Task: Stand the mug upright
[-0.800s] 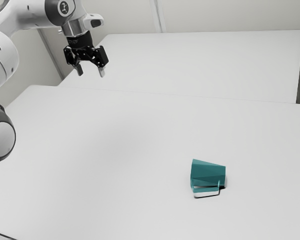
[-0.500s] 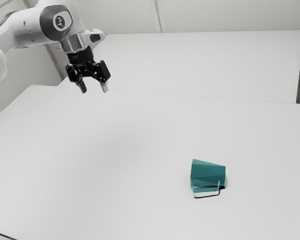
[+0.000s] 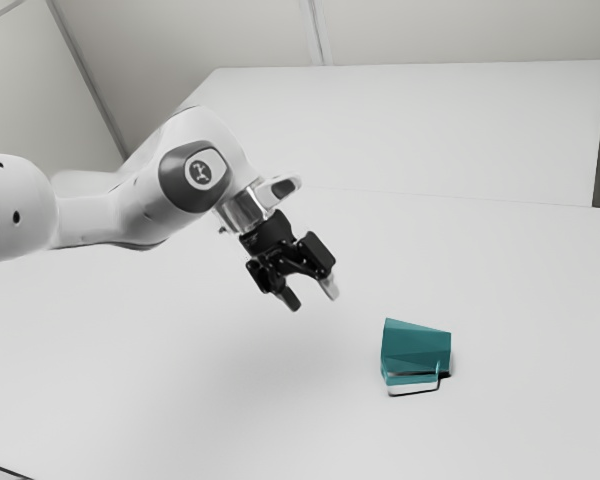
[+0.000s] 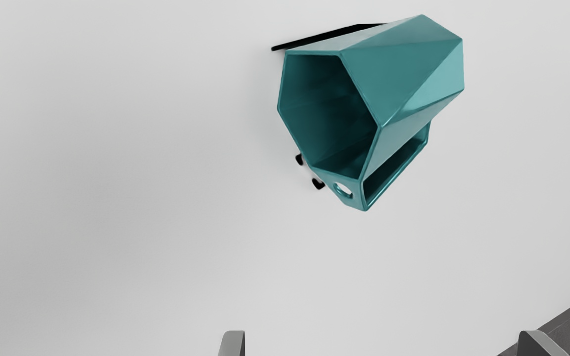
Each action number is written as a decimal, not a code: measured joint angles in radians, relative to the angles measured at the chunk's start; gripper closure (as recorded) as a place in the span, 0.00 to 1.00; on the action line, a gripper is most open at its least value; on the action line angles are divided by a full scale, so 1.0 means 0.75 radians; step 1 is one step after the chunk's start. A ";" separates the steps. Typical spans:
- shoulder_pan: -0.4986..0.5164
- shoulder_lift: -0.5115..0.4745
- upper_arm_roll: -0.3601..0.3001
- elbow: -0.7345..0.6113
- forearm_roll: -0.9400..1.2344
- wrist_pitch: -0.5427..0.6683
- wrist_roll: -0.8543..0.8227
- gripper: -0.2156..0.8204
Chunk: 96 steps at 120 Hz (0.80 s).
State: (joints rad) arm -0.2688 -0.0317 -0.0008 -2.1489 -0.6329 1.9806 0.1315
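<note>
White tabletop [image 3: 180, 390] is overhung by the gripper [image 3: 311, 299], held wide open and empty; it has been swung down nearer the teal mug [image 3: 416, 347], unmoved on its side beyond; a righting grasp seems intended.

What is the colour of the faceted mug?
Teal; the faceted mug shows best in the wrist view.
</note>
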 joint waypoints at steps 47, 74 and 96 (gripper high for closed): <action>0.046 0.200 -0.038 -0.076 -0.458 0.243 0.296 0.21; -0.007 0.305 -0.037 -0.016 -0.569 0.293 0.451 0.21; -0.043 0.282 -0.038 -0.040 -0.641 0.306 0.549 0.21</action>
State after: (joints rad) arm -0.3009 0.1796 -0.0291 -2.1788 -1.1136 2.2099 0.5431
